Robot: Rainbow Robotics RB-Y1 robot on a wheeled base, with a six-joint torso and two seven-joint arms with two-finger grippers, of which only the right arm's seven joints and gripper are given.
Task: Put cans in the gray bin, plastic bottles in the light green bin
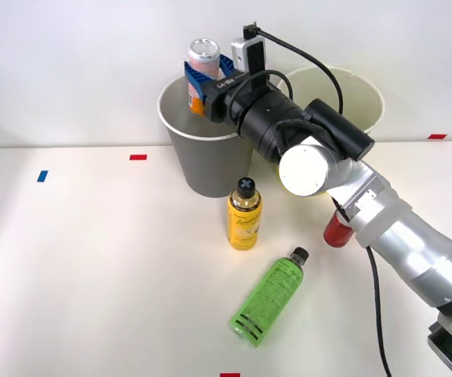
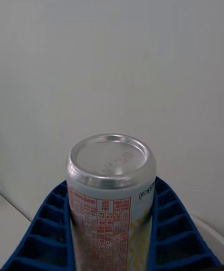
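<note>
The right arm's blue fingers [image 1: 200, 85] clamp the slim can [image 1: 202, 63], its red label print unreadable, above the gray bin [image 1: 198, 161].

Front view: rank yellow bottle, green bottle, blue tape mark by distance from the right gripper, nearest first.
From the right gripper, above the gray bin:
1. Yellow bottle, upright in front of that bin.
2. Green bottle, lying nearer the robot.
3. Blue tape mark, far left.
</note>
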